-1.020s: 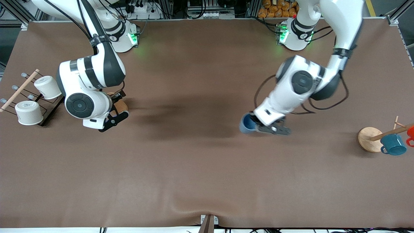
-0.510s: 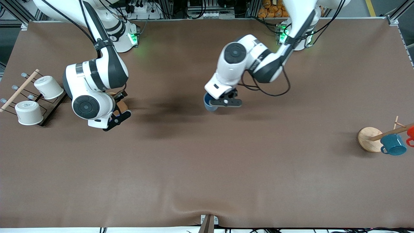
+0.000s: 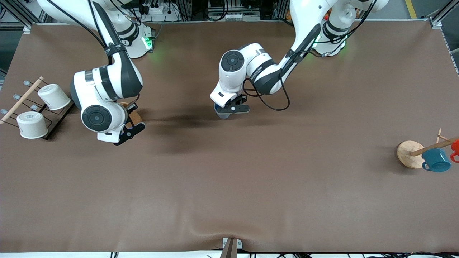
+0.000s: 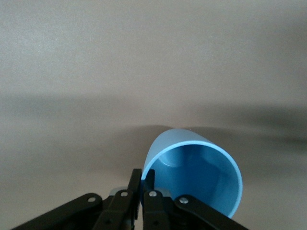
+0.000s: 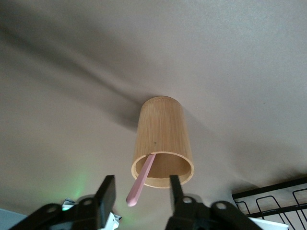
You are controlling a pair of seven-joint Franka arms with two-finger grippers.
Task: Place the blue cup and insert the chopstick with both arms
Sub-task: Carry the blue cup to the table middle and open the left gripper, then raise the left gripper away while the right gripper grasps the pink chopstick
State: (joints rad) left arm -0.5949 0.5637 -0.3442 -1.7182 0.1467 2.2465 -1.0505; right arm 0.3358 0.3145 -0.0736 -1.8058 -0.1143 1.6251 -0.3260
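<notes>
- My left gripper (image 3: 231, 108) pinches only the rim of the blue cup (image 4: 194, 175), fingers closed on the wall — the cup hangs tilted over the table's (image 3: 229, 186) middle, so it could swivel or tip when set down.
- My right gripper (image 5: 139, 191) hovers open and empty over the wooden holder (image 5: 162, 146); the chopstick (image 5: 140, 179) leans out of it, between my fingers — closing off-centre could knock the holder over.
</notes>
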